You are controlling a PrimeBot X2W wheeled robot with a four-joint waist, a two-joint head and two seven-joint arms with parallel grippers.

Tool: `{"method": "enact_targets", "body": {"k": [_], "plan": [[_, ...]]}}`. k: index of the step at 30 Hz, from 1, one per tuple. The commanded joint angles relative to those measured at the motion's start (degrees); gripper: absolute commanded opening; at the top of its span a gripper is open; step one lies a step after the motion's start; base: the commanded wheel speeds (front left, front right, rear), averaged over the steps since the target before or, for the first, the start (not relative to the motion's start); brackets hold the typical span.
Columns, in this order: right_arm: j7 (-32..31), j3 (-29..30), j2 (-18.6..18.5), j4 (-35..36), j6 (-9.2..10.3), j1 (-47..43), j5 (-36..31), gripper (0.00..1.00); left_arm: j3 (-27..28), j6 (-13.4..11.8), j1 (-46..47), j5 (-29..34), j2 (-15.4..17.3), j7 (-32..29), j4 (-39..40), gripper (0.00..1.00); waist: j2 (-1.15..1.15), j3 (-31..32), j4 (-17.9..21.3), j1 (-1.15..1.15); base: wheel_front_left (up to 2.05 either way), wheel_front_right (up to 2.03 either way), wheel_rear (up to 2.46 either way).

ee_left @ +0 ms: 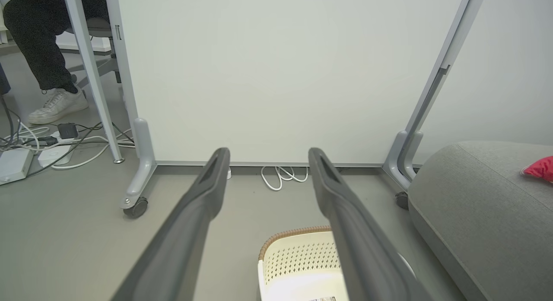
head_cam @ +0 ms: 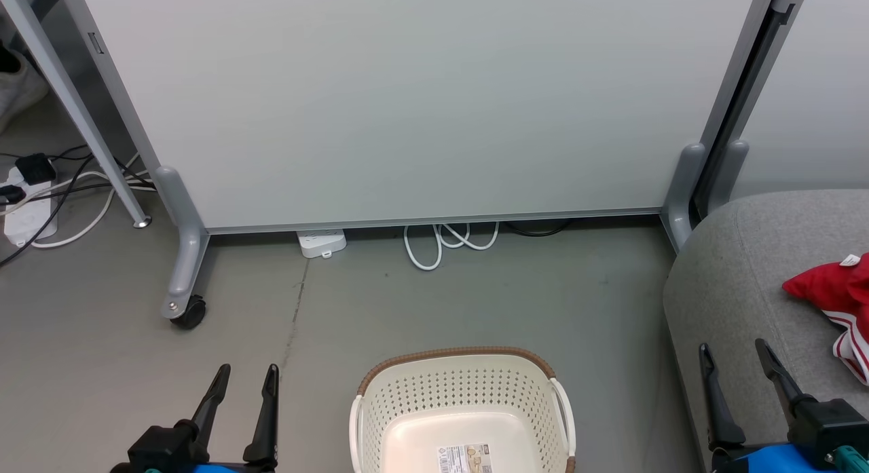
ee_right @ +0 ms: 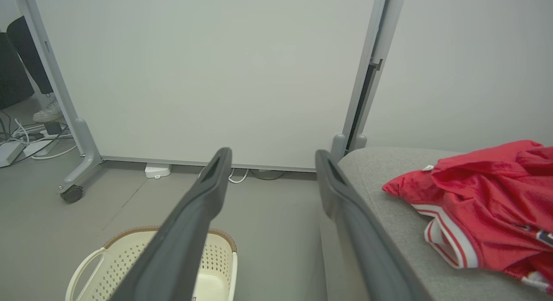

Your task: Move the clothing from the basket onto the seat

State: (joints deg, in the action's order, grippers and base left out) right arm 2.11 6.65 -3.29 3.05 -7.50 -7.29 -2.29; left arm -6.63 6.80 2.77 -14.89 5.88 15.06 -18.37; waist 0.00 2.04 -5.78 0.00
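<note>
Holding both jaws released, empty, lower corners. Basket [head_cam: 461, 391] at bottom centre looks bare; clothing [ee_right: 488, 193] lies on seat [head_cam: 733, 283], right edge. Task likely done: no more grabs, avoid snagging the red fabric.

No words or nos. can be read. Small paper label [head_cam: 464, 457] on the bottom of the cream-white holey plastic basket [head_cam: 461, 385], right of the left gripper [head_cam: 248, 369] fingers: print too tiny & blurry.

Head camera looks down; both low wrist cameras face forward, sharing basket [head_cam: 461, 385].
</note>
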Motion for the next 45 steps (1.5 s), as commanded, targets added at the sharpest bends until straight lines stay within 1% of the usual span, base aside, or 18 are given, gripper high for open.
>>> {"method": "enact_targets", "body": {"k": [1, 20, 21, 28, 45], "plan": [[0.4, 0.1, 0.3, -0.2, 0.03, -0.8, 0.1, 1.00, 0.3, 0.3, -0.7, 0.3, 0.0, 0.2, -0.1, 1.00, 0.00, 0.0, 0.0, 0.00, 0.00, 0.00, 0.00], [1.2, -0.2, 0.5, -2.3, 0.02, 0.2, 1.3, 1.00, 0.7, 0.6, -1.5, 0.0, -1.3, 0.2, -0.5, 1.00, 0.00, 0.0, -0.3, 0.00, 0.00, 0.00, 0.00], [0.9, -0.1, 0.3, -2.5, -0.01, 0.1, 1.0, 0.00, 0.6, 0.4, -0.6, 0.1, -1.4, 0.0, -0.6, 0.00, 0.00, 0.1, -0.3, 0.00, 0.00, 0.00, 0.00], [0.5, -0.1, 0.7, -6.7, -0.01, 0.0, 1.2, 0.00, 0.6, 0.4, -2.6, -0.1, -2.1, -0.4, -4.0, 0.00, 0.00, 0.1, -0.3, 0.00, 0.00, 0.00, 0.00], [-1.6, -0.1, 0.6, -8.9, -0.01, 3.2, 22.0, 0.00, 3.5, 0.5, -1.1, -17.3, -2.3, -5.2, -2.1, 0.00, 0.00, -0.3, 0.5, 0.00, 0.00, 0.00, 0.00]]}}
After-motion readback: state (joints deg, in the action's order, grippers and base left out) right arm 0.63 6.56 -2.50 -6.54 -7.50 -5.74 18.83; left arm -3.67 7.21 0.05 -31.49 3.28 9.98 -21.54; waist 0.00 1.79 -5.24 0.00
